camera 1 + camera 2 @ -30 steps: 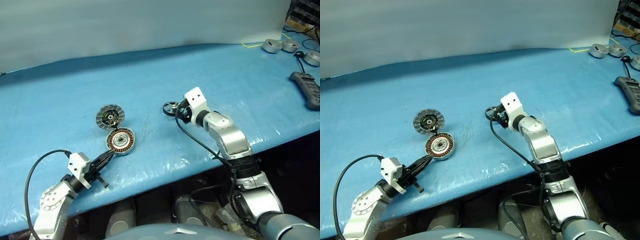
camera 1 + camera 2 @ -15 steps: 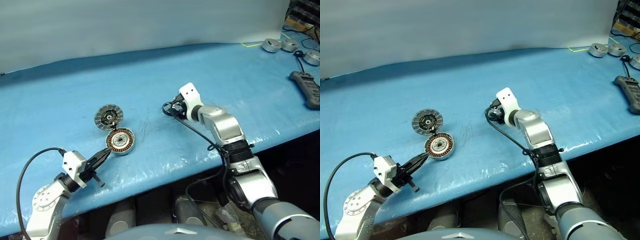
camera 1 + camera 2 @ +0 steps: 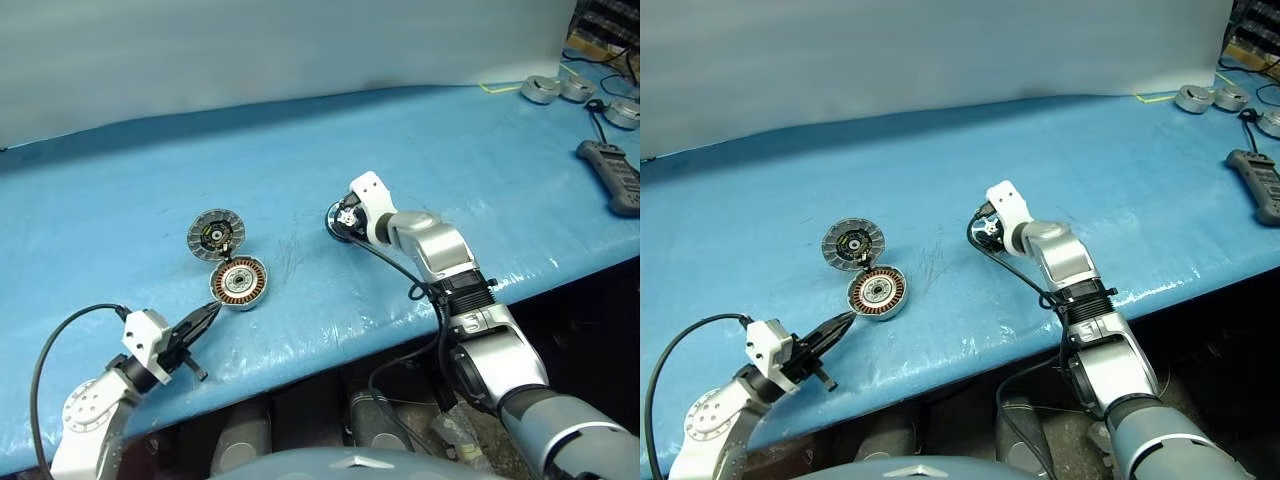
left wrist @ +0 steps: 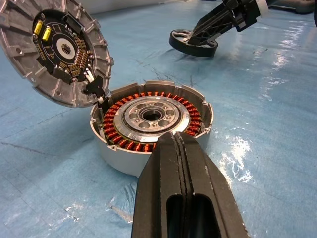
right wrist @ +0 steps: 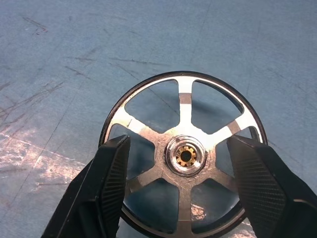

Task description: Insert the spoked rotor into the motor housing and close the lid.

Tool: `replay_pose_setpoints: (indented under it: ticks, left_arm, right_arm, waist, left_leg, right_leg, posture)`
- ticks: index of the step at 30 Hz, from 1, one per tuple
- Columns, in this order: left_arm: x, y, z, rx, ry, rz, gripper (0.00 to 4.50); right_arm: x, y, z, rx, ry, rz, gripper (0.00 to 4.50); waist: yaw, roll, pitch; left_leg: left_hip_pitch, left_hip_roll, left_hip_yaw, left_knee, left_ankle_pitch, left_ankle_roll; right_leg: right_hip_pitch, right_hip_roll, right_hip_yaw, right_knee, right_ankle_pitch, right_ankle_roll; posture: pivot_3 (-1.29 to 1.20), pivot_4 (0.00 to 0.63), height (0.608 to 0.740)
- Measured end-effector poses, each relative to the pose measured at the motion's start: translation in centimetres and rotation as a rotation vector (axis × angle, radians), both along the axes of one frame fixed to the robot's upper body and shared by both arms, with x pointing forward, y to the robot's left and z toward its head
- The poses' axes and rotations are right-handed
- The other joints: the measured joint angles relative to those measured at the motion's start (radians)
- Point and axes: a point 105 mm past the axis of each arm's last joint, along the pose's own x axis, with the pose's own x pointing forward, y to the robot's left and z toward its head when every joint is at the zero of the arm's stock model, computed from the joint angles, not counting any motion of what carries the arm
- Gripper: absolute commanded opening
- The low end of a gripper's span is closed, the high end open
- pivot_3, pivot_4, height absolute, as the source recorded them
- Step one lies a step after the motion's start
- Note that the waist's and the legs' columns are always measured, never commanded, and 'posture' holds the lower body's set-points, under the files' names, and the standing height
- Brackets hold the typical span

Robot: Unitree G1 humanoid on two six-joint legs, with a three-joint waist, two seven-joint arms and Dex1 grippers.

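Between my right gripper's [image 5: 181,178] two spread fingers [image 5: 106,191] lies the spoked rotor [image 5: 184,154], flat on the blue table [image 3: 480,160]. One finger sits at each side of its black rim; I cannot tell if they touch it. My left gripper [image 4: 179,148] has its fingers pressed together, tips right at the near edge of the motor housing [image 4: 148,116]. Past them the lid [image 4: 57,49] stands tilted open, joined to the housing's far edge. The rotor lies well apart from the housing.
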Motion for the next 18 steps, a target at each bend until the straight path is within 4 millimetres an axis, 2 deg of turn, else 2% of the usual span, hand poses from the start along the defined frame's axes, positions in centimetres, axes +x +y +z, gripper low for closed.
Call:
replay_pose_setpoints:
  ticks: [3,7,10,15,18]
  left_arm:
    - [0.1,-0.1,0.1,-0.003,-0.005,0.000,0.00]
    - [0.2,-0.1,-0.1,0.005,-0.004,0.000,0.00]
    - [0.1,-0.1,-0.1,0.008,-0.004,-0.004,0.00]
    - [0.0,-0.2,-0.1,0.010,-0.011,-0.014,0.00]
    - [-0.2,-0.2,-0.2,0.008,-0.014,-0.013,0.00]
  right_arm:
    - [-0.1,-0.1,0.0,-0.003,0.000,0.005,2.63]
    - [-0.5,0.0,0.4,-0.003,-0.012,0.022,1.42]
    - [-0.8,0.1,0.3,-0.007,-0.015,0.031,1.33]
    - [-1.4,0.4,0.4,-0.014,-0.043,0.042,1.33]
    - [-2.3,1.4,0.7,0.011,-0.062,0.070,1.33]
  waist:
    - [0.000,0.000,0.000]
    - [-0.002,-0.001,0.000]
    - [-0.005,-0.001,0.000]
    - [-0.004,-0.001,-0.001]
    - [-0.005,0.000,0.000]
  left_leg:
    - [0.000,0.000,0.000,0.000,0.000,0.000]
    - [0.003,0.000,0.000,0.000,0.000,0.000]
    - [0.008,0.001,0.000,0.000,0.000,0.000]
    - [0.007,0.001,0.000,0.000,0.000,0.000]
    - [0.006,0.001,0.000,0.000,0.000,0.001]
  right_leg:
    - [0.000,0.000,0.000,0.000,0.000,0.000]
    - [0.002,0.000,0.000,0.000,0.000,0.000]
    - [0.007,0.001,0.000,0.000,0.000,0.000]
    - [0.007,0.001,0.000,-0.001,0.000,0.000]
    - [0.006,0.001,0.000,-0.001,0.000,0.000]
  posture:
    - [0.00,0.150,0.740]
    - [0.00,0.150,0.740]
    - [0.00,0.150,0.740]
    - [0.00,0.150,0.740]
    - [0.00,0.150,0.740]
